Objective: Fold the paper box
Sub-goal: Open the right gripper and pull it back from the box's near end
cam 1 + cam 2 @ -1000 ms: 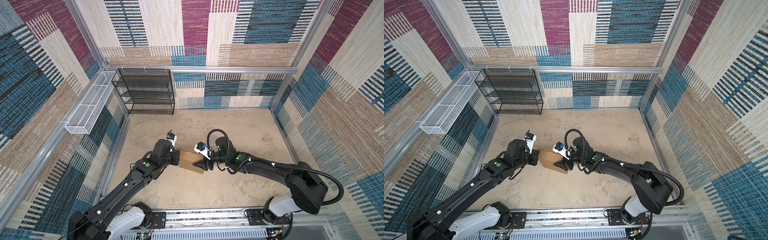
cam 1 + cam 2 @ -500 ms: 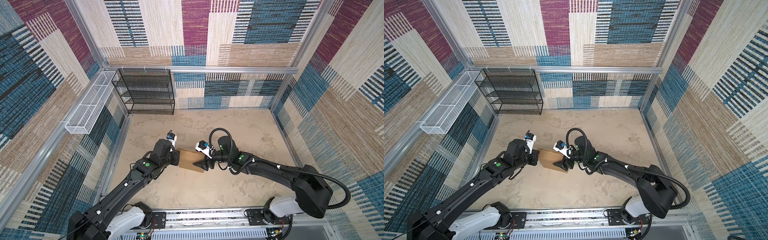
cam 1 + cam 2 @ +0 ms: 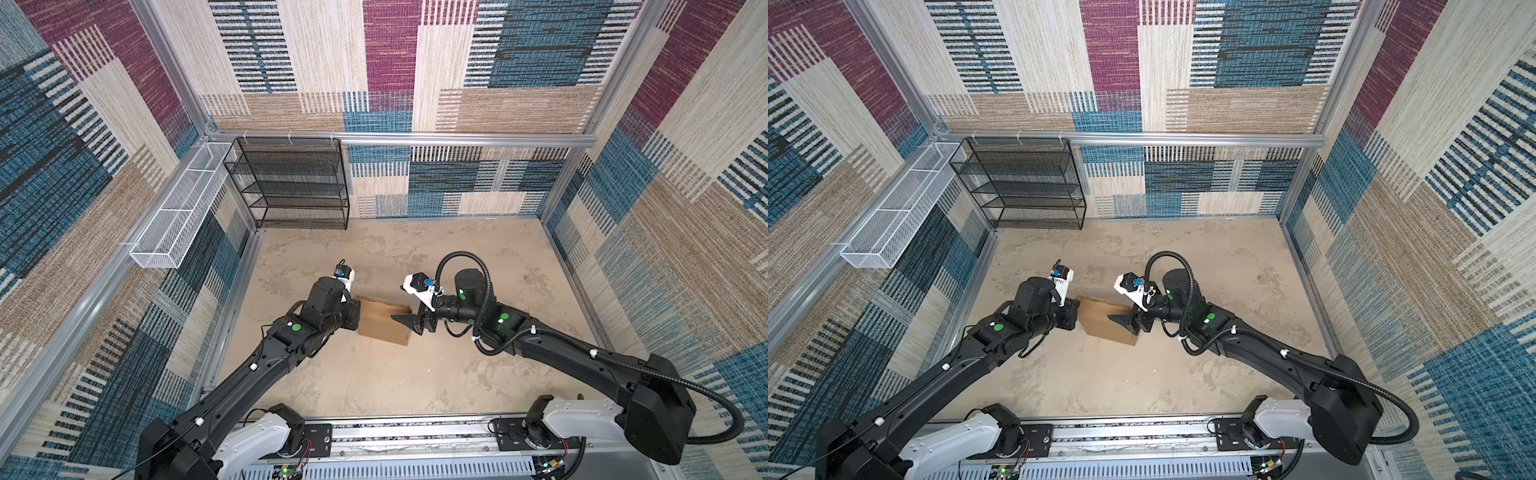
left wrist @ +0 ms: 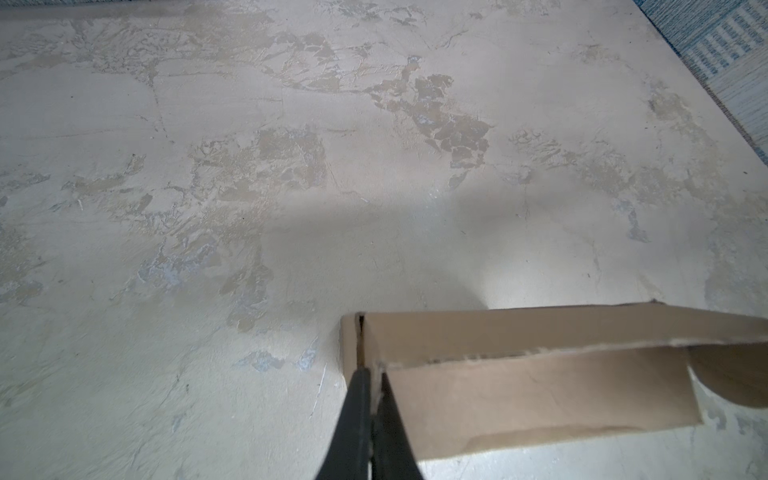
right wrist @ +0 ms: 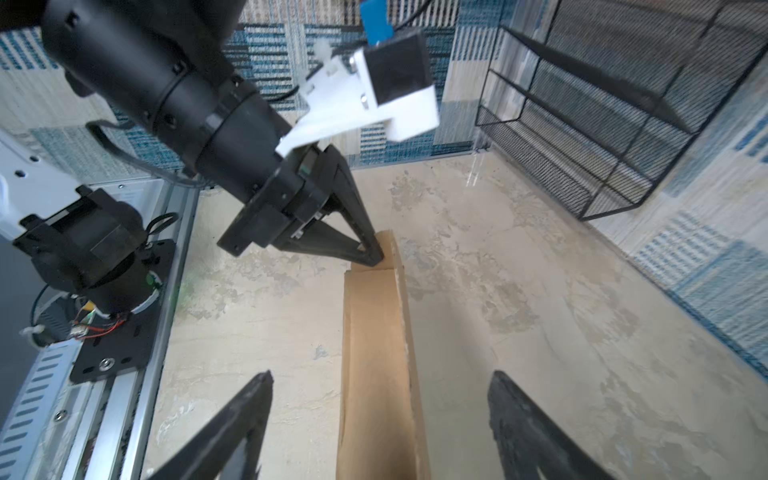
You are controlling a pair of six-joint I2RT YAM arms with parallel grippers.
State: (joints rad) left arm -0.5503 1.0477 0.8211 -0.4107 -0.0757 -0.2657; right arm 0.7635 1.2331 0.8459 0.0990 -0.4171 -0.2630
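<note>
The paper box [image 3: 384, 322] [image 3: 1106, 320] is a brown cardboard piece on the stone-look floor between both arms. My left gripper [image 4: 372, 376] is shut on the upright wall at the box's [image 4: 540, 390] left corner. Its wrist hides the jaws in both top views. From across the box, the left gripper [image 5: 374, 255] shows pinching the far end. My right gripper [image 5: 380, 388] [image 3: 405, 324] [image 3: 1121, 323] is open at the right end. Its fingers [image 5: 257, 399] stand wide on either side of the box's raised edge [image 5: 378, 353], without touching it.
A black wire shelf [image 3: 291, 183] stands at the back left against the wall. A white wire basket [image 3: 178, 208] hangs on the left wall. The arms' base rail [image 3: 395, 436] runs along the front edge. Carpeted walls close in the other three sides.
My right gripper's jaws have opened wider and the right arm has drawn back slightly to the right. The left gripper and the box have stayed put.
</note>
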